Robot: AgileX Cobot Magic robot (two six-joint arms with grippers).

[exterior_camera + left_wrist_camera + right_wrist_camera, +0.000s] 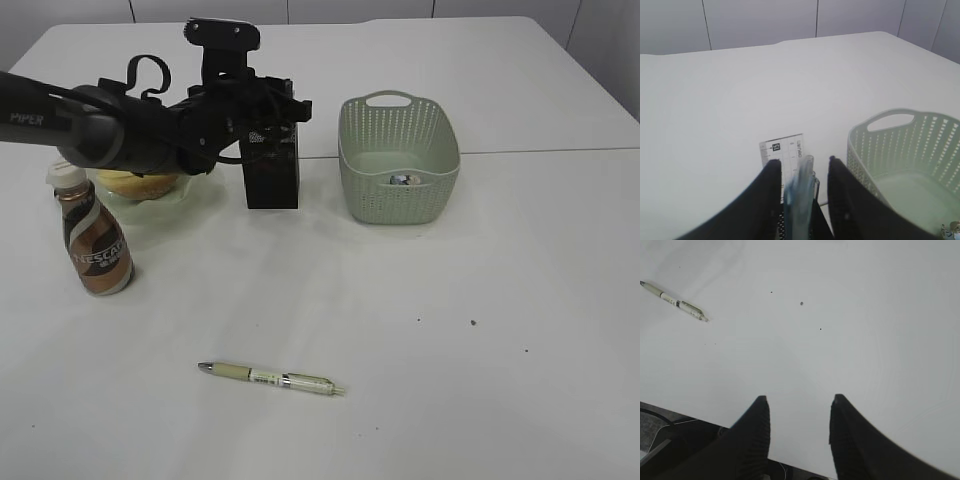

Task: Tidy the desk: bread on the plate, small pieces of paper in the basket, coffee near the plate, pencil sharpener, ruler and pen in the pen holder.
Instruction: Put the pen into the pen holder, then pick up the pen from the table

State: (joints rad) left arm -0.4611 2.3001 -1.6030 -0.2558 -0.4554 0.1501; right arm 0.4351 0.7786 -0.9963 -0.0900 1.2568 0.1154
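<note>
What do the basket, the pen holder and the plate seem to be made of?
Basket: matte pale-green plastic, apparently, moulded in a woven pattern of small holes.
Pen holder: probably black metal mesh, though only its dark flat side shows.
Plate: glossy translucent material, glass or clear plastic; the desk shows through.

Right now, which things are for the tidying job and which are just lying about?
For the job: golden bread on green glass plate, brown Nescafe bottle, black mesh pen holder, clear ruler, sage basket, cream pen.

Lying about: dark specks.
</note>
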